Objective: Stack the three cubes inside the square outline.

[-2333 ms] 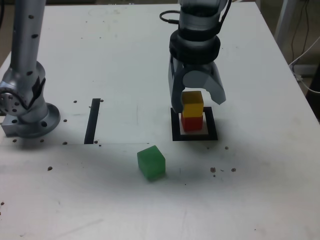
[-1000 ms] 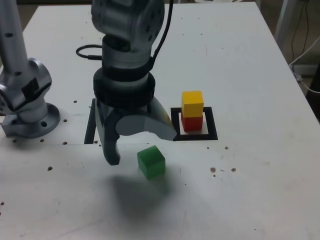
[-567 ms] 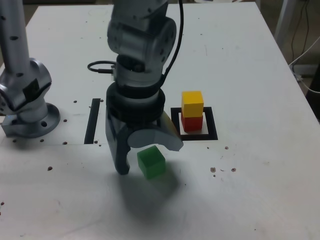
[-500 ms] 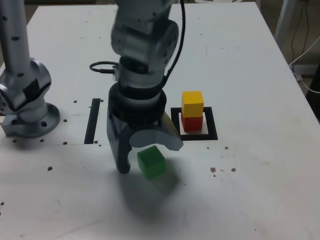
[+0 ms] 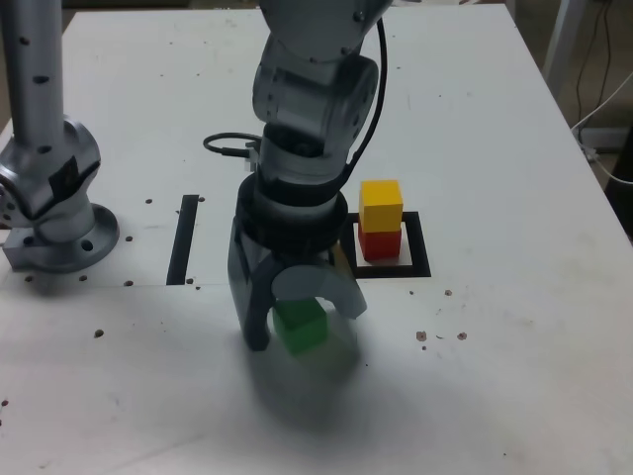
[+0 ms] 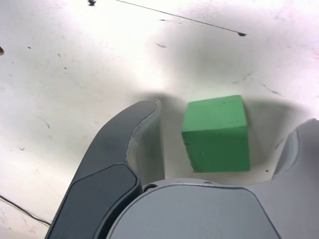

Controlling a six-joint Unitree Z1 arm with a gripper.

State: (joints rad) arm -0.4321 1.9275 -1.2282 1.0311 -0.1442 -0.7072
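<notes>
On white speckled table (image 5: 514, 396), jaws spread around green cube (image 5: 301, 327), not touching, cables at edge.

The arm rises from its base at the left of the desk and bends steeply down, its grey wrist section pointing almost straight at the surface near the middle of the desk, toward the near edge. A black cable loops out beside the wrist. The gripper (image 5: 297, 322) hangs low, its fingertips at or just above the desk; contact cannot be told. Its jaws stand apart with a gap between them. In the wrist view the gripper (image 6: 219, 127) shows one dark curved finger (image 6: 112, 159) and the pale inner face of the other.
</notes>
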